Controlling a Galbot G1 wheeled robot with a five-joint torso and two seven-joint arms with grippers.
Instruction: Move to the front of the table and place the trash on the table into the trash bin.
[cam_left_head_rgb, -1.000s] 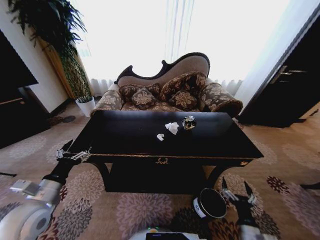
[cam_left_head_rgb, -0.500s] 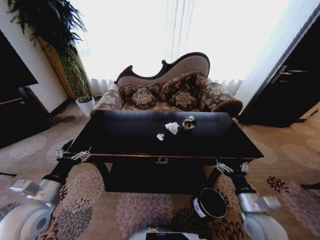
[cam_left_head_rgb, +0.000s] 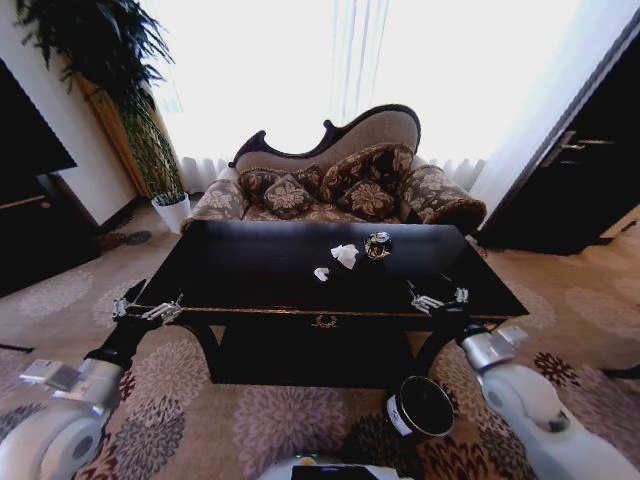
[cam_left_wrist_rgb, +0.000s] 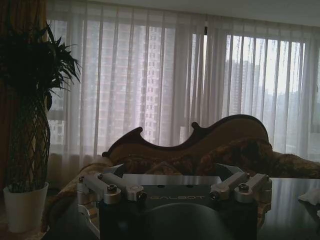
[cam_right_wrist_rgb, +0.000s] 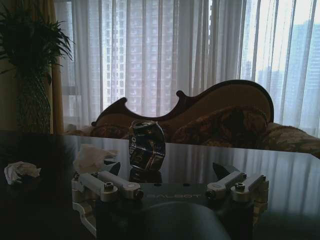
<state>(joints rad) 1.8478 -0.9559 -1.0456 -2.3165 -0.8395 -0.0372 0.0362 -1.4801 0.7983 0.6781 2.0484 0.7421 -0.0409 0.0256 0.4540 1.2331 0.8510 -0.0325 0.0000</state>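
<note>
Your right gripper (cam_left_head_rgb: 437, 299) has come up fast — a second ago it hung low beside the trash bin (cam_left_head_rgb: 421, 407), and now it sits over the front right edge of the table (cam_left_head_rgb: 250, 275). Its fingers are spread wide with nothing between them. In the right wrist view it (cam_right_wrist_rgb: 170, 186) points straight at the dark crushed can (cam_right_wrist_rgb: 146, 145), which stands upright a little way ahead, not touching it.

That means you have started the first pick. The arm is up and aimed, but nothing is held yet.

The trash is near the middle of the table: the can (cam_left_head_rgb: 377, 245), the crumpled white tissue (cam_left_head_rgb: 344, 255) just beside it, and a small white scrap (cam_left_head_rgb: 320, 273) a bit nearer to you. The bin is on the carpet below the table's front right corner, close to your right arm — a short trip once you grab something.

Your left gripper (cam_left_head_rgb: 146, 311) has not moved. It waits at the table's front left corner, fingers wide apart and holding nothing.
</note>
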